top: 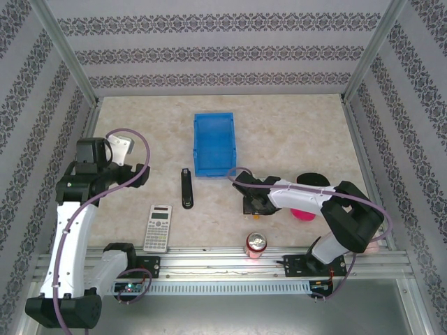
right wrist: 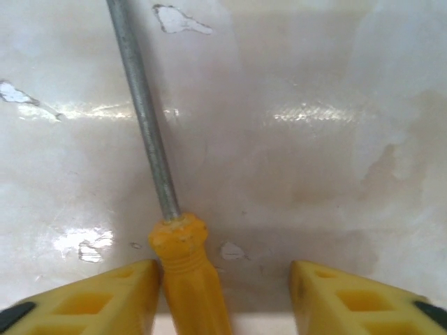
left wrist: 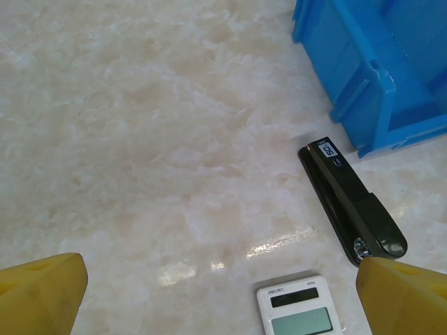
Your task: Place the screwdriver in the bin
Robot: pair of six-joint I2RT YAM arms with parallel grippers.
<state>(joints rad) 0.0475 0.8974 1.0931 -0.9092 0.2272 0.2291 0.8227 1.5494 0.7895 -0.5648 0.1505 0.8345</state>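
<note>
The screwdriver (right wrist: 159, 167) lies flat on the bench (top: 300, 132), near the near edge and right of the middle. The right pincer (right wrist: 225, 279) is down over it with its fingers apart. In the right wrist view the orange-yellow handle sits between the two yellow fingers (right wrist: 105, 296), and the thin metal shaft runs straight away from the pincer, leaning a little to the left of that view. The long axis therefore crosses the line along which the fingers close, which looks like the right set for a grip on the handle. The handle is off centre. It is touching or just beside the finger on the left of the view, and a clear gap separates it from the other finger. Nothing is clamped yet.

The bin (top: 215, 145) stands open-topped at the middle of the bench towards the far edge. It lies farther out and slightly left of the right pincer (top: 253, 204), which is the nearer one by far. The left pincer (left wrist: 222, 279) hangs wide apart and empty over the left side of the bench, above the stapler (left wrist: 353, 206) and the calculator (left wrist: 299, 314).

The calculator reads "deli" beside its screen. The stapler carries a small white label near its tip, but I cannot make out its characters. A red can (top: 255, 245) stands at the near edge, and no writing on it can be read.
</note>
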